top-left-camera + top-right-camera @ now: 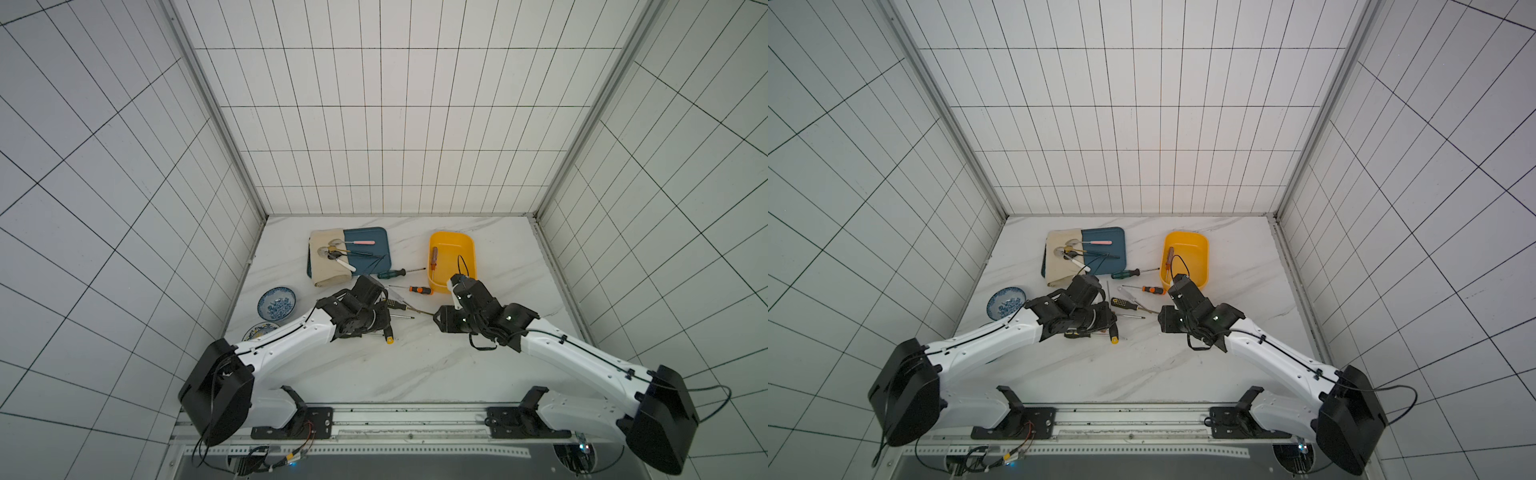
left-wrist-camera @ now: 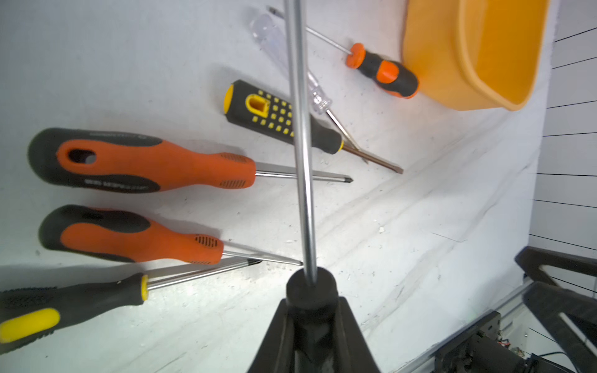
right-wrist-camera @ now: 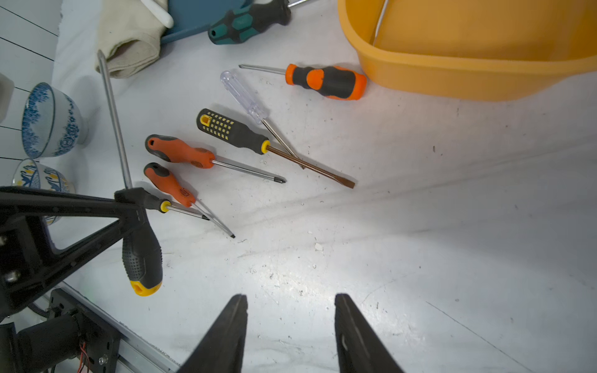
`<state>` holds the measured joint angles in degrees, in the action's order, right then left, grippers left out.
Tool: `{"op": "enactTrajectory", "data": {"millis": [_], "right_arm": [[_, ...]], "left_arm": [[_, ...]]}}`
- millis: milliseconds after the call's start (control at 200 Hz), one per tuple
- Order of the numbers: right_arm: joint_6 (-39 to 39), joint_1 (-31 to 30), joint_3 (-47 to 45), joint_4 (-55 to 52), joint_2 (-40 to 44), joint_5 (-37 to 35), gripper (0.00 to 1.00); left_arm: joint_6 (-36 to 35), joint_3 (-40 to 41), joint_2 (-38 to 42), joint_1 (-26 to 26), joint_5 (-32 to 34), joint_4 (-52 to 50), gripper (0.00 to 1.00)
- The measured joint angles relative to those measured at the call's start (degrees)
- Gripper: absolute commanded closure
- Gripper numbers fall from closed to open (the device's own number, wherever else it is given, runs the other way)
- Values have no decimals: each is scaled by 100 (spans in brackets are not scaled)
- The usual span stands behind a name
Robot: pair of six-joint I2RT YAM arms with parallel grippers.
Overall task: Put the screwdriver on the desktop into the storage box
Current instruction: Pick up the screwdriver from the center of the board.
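My left gripper (image 2: 312, 300) is shut on the neck of a black screwdriver with a yellow butt (image 3: 142, 255). It holds the tool above the desktop (image 1: 415, 365), the long steel shaft (image 2: 298, 129) pointing away from the fingers. In both top views the yellow butt (image 1: 389, 340) (image 1: 1113, 338) pokes out beside the left wrist. Several more screwdrivers lie on the desktop, among them two orange-and-black ones (image 2: 145, 161) (image 2: 129, 235) and a black one with yellow dots (image 3: 232, 130). The yellow storage box (image 1: 452, 257) (image 3: 468, 64) stands at the back right with one brown-handled screwdriver (image 1: 434, 255) inside. My right gripper (image 3: 289, 300) is open over bare desktop.
A dark blue tray (image 1: 376, 249) with spoons and a beige cloth (image 1: 326, 266) sits at the back left. Two blue-and-white bowls (image 1: 276, 303) (image 1: 259, 330) stand at the left. A green-handled screwdriver (image 1: 390, 273) and a small orange one (image 1: 422, 290) lie beside the box.
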<state>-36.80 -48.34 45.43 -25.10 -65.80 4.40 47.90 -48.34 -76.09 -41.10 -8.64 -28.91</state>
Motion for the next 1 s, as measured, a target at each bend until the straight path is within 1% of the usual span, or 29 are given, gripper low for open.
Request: {"op": "enactTrajectory", "data": {"millis": [85,130,355,540,695,889,999], "right_arm": [[57,0,-76,212,116,284,51],[76,0,-125,352,155,455,49],[118,-2,-380,1274,188,1572,46],[107,-48,-420,1849,146,2151,46],[109,-55,-417,2004,52,2321,46],[105,-57,-417,2070,-166,2426,52],[96,-57,-417,2081,-168,2426,52]], "left_arm": [[-7,-4,66,0,-111,225,94],[13,-2,101,0,-195,369,94],[170,9,302,0,-476,1099,95],[372,94,389,-28,-636,1652,96],[483,155,391,-151,-717,1947,97],[592,247,391,-267,-841,2293,98],[632,258,391,-308,-916,2428,99]]}}
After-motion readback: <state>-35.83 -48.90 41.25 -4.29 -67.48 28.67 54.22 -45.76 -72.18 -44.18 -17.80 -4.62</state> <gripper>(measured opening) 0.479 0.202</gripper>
